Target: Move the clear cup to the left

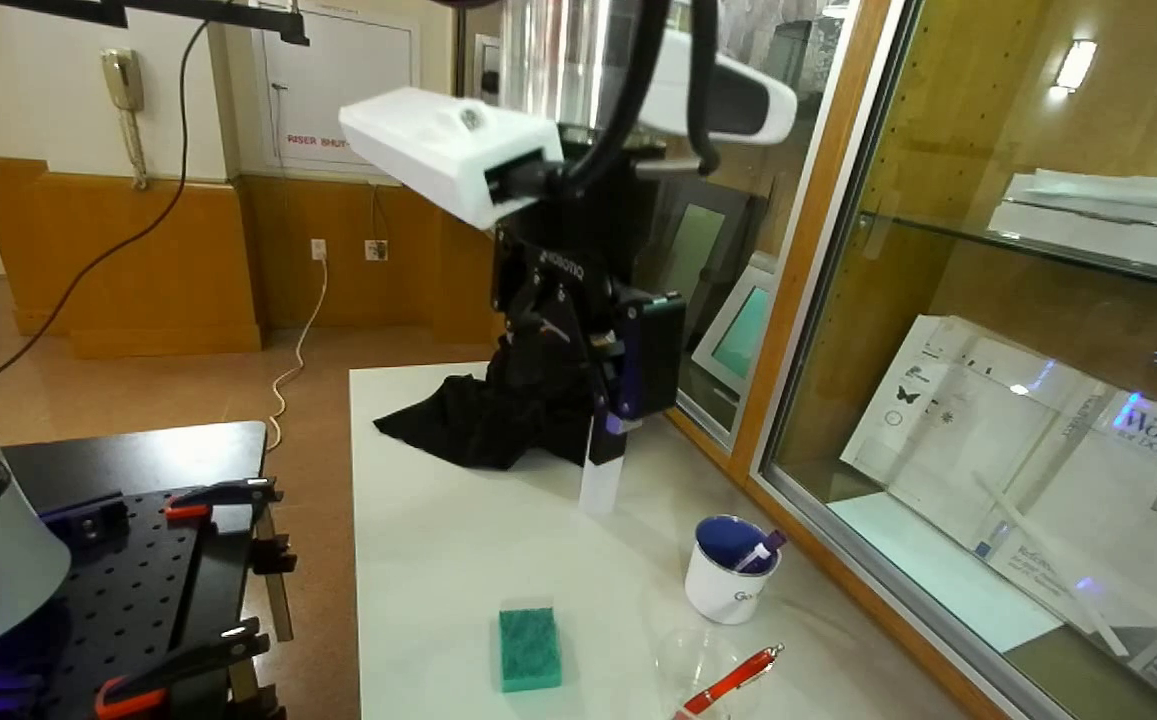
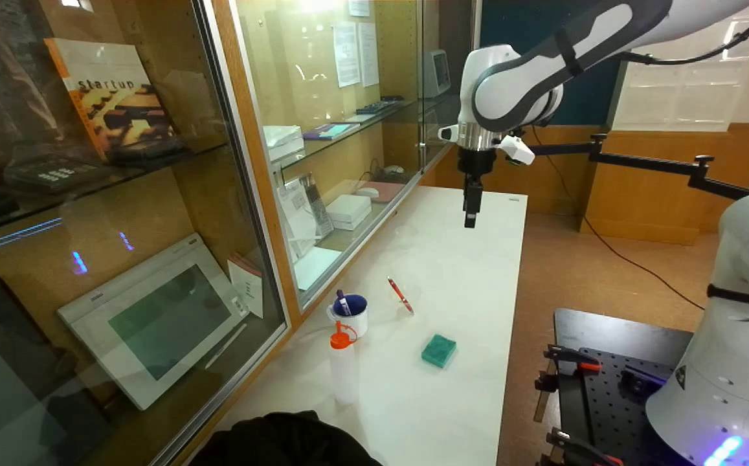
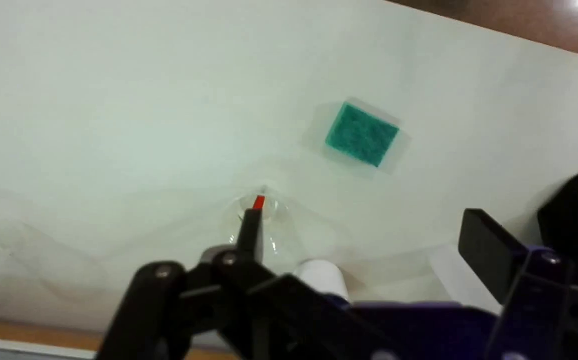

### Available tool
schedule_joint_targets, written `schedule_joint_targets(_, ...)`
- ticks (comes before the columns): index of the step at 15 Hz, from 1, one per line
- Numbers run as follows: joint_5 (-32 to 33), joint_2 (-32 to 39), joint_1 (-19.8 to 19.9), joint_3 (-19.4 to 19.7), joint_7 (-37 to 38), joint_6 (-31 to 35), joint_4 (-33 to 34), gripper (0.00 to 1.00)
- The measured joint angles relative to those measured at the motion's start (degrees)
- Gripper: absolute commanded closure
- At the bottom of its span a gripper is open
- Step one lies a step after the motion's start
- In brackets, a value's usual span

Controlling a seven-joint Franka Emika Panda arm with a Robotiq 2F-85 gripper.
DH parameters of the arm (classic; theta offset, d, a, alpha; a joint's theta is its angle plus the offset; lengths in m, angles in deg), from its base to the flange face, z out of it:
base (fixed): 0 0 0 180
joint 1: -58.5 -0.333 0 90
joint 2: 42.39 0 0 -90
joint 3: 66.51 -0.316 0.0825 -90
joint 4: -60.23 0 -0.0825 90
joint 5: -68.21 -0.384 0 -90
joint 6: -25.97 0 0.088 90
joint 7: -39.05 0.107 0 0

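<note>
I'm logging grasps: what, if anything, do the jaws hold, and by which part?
The black two-fingered gripper holds nothing. In the wrist view its jaws stand wide apart; the green rectangular sponge lies ungripped on the white table.

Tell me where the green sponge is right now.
In an exterior view, the green sponge lies on the white tabletop, right of the red-capped bottle and white mug, toward the tabletop's right edge.

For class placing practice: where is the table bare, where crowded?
Bare: between green sponge and the table edge opposite the cabinet; also between sponge and black cloth. Crowded: nearer the cabinet, among mug, bottle, clear cup, red pen.
</note>
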Motion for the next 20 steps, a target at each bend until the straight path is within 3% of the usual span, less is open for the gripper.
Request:
schedule_joint_targets(5,-1.7,1.36,1.83,-1.49,0.24,1.05,-0.03,0.0)
schedule_joint_targets(8,-5.87,4.54,1.79,-2.35,-1.63,8.78,-0.52,0.0)
schedule_joint_targets(13,-9.88,15.18,2.12,-5.27,-1.84,19.61,0.38,0.0)
schedule_joint_targets(20,-11.24,30.73,7.54,-13.29,-1.84,25.28,7.44,0.0)
